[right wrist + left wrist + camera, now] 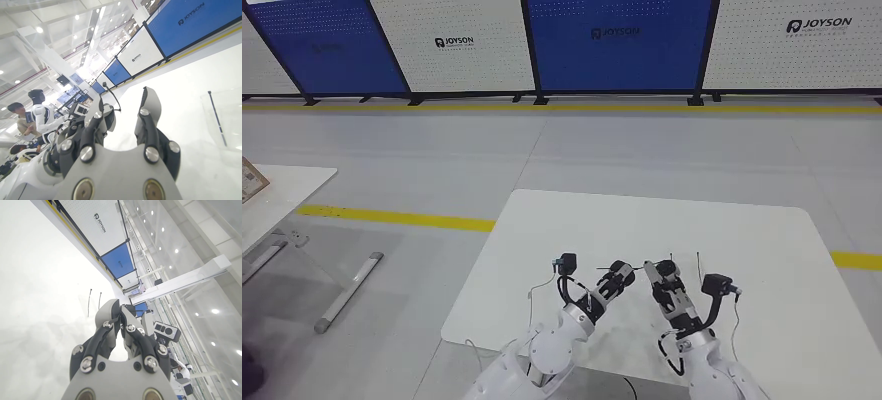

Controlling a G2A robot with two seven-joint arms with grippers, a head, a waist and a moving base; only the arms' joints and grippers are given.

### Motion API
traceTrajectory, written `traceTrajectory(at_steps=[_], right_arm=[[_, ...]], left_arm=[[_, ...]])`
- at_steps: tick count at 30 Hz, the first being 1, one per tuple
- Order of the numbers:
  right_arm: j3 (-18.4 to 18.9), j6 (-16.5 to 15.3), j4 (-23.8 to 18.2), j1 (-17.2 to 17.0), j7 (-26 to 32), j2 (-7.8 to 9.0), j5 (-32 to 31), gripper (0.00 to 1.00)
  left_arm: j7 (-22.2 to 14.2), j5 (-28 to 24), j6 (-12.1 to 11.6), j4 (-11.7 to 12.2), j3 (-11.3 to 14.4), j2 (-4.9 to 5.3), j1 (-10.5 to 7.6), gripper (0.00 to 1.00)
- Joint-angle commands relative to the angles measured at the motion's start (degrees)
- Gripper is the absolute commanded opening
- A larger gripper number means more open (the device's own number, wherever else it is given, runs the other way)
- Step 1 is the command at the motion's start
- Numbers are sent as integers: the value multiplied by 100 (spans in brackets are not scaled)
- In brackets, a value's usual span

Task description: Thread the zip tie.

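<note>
My left gripper [120, 310] is shut on a black zip tie [113, 320], well above the white table [742, 240]. From the right wrist view that zip tie [115, 97] arcs up out of the left gripper, its head at the upper end. My right gripper [122, 98] is open close beside it, one finger [99, 107] almost against the left gripper, and part of the zip tie sits between its fingers. In the top view the left gripper [615, 272] and right gripper [658, 270] nearly meet near the table's middle.
Two spare zip ties [88, 303] [99, 300] lie side by side on the table just beyond the grippers. One of them [217, 118] rests by a clear plastic sheet [226, 113]. Blue and white partition panels [617, 40] stand far behind.
</note>
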Motion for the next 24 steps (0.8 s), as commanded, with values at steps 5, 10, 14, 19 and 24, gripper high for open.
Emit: traceTrajectory(at_steps=[5,10,14,19,24], right_arm=[[33,11,-27,-15,-27,8,-13,0],[10,28,-19,0,-3,10,-72,0],[-42,24,15,28,57,8,-123,0],[-64,24,44,57,75,8,-136,0],[-50,37,38,48,21,12,-162,0]], left_arm=[[-21,41,5,-8,29,-6,-17,0],[-23,56,-5,-32,27,-6,-3,0],[-27,55,-37,-47,17,-5,14,0],[-22,51,-46,-51,11,-5,25,0],[14,71,2,-49,19,-10,36,0]])
